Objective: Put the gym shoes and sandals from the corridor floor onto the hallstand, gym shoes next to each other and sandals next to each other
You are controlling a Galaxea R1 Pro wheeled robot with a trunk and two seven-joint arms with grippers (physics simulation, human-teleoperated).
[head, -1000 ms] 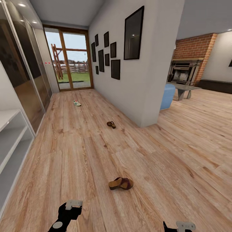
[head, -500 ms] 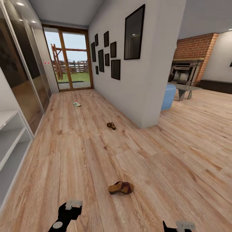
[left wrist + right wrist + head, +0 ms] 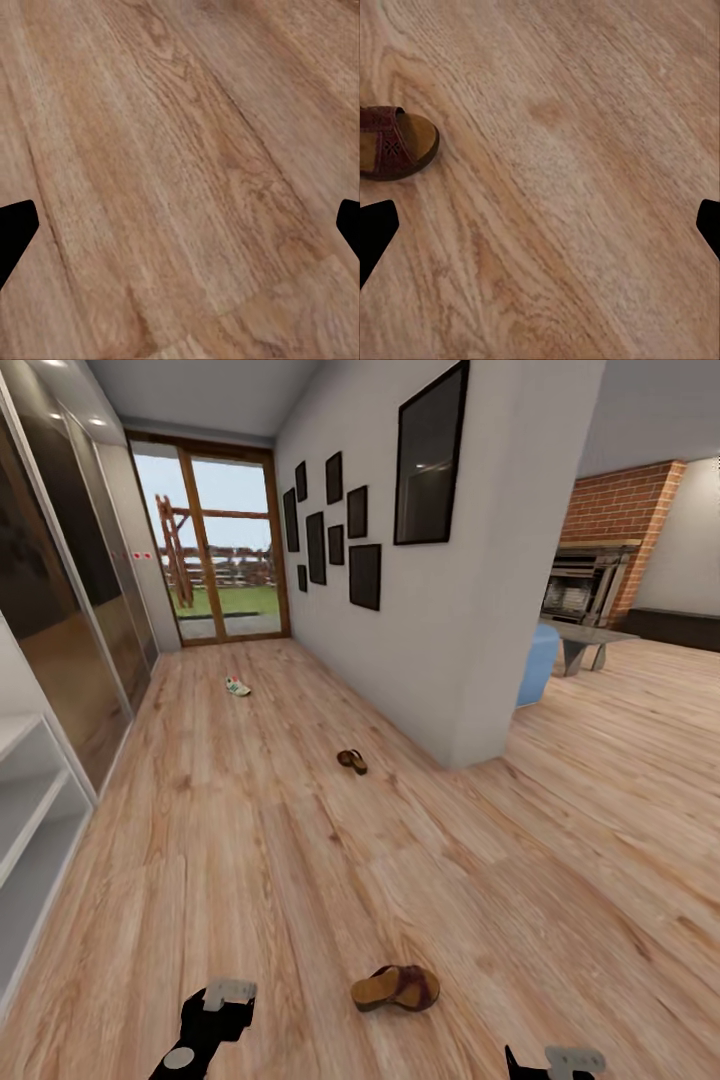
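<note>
A near sandal [image 3: 396,988] is lying on the wood floor [image 3: 250,840] at about 6 o'clock in the head view, between the left gripper [image 3: 212,1010] at 7 o'clock and the right gripper [image 3: 560,1060] at 5 o'clock, touching neither. A second sandal [image 3: 352,761] is sitting near the middle by the wall's [image 3: 440,660] foot, and a sneaker [image 3: 237,686] is resting further off toward 12 o'clock, before the glass door [image 3: 215,550]. The rack [image 3: 30,830] is standing at 9 o'clock, and both grippers' jaws are spread wide with nothing between them.
</note>
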